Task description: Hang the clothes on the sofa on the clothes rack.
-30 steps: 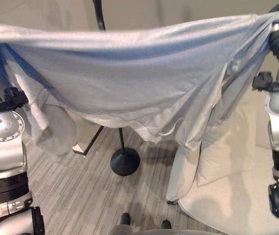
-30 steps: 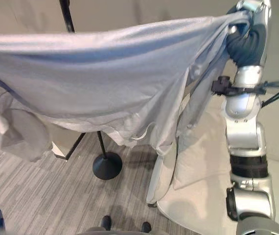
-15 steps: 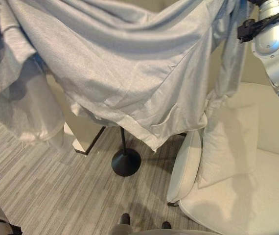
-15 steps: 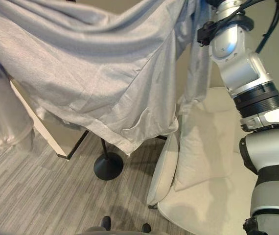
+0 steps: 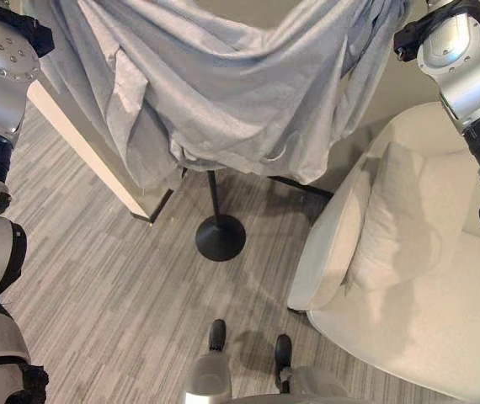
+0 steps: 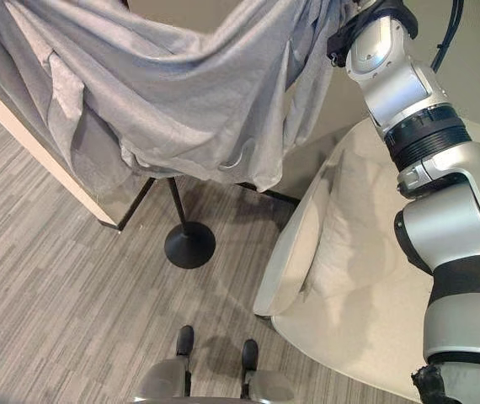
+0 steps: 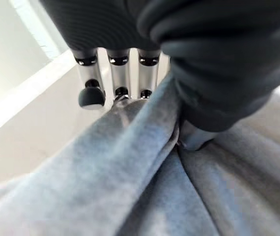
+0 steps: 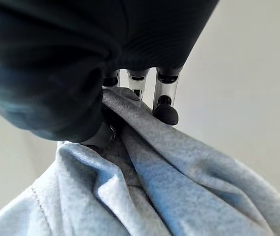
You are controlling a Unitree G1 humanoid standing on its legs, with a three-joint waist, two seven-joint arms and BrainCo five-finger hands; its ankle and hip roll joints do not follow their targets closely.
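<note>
In both robot hands (image 7: 130, 73) (image 8: 130, 83), gathered grey garment (image 5: 223, 93).

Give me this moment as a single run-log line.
left hand: gripping grey garment | right hand: gripping it too | garment: held up, spread between both hands | sofa: bare

Grey wood-look plank flooring (image 5: 114, 295) covers the room, its boards running on a diagonal. At about 3 o'clock sits a cream upholstered sofa (image 5: 408, 311) with a rounded arm and a matching cushion (image 5: 396, 223) leaning against its back. Near the centre, a black round base (image 5: 221, 237) rests on the floor with a thin black pole rising from it. At 10 o'clock a pale panel with a white edge (image 5: 84, 151) slants down to the floor. A plain beige wall (image 6: 476, 59) stands behind the sofa at 1 o'clock.
</note>
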